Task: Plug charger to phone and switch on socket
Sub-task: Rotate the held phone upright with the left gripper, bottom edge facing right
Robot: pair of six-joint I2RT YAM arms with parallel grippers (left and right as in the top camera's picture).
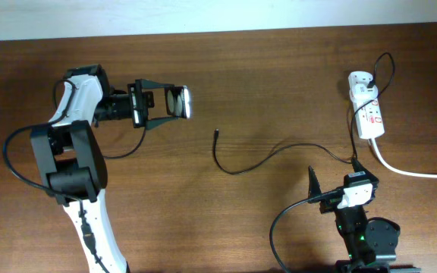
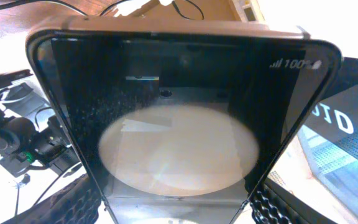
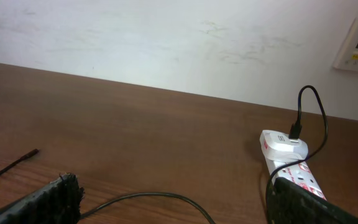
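**Phone held in the left gripper, charger plug lying loose ahead of it**

The phone point(image 1: 179, 102) sits clamped across its width between the two fingers of the left gripper point(image 1: 160, 104), which close on its long edges. Its long axis runs roughly up and down, across the way the jaws point. The short end with the small white lettering point(image 2: 294, 63) is the end nearer the wrist camera. The glossy face is turned toward the wrist camera and mirrors a pale round patch. From overhead the phone looks foreshortened, and whether it touches the table point(image 1: 279, 68) cannot be told.

The charger point(image 1: 279, 149) lies on the table. Its plug tip point(image 1: 216, 133) rests beyond the phone and a little to one side, apart from it and pointing roughly away from the right arm. From the tip the cable curves across the wood and passes just ahead of the right gripper point(image 1: 334, 174). It then climbs in a loop to the white adapter point(image 1: 359, 79) on the socket point(image 1: 370, 114).

The socket lies ahead of the right gripper and to its right, its long axis running roughly away from that gripper. The thick white cord point(image 1: 412, 171) leaves its near end.

The right gripper is held well above the table, fingers spread wide with nothing between them.
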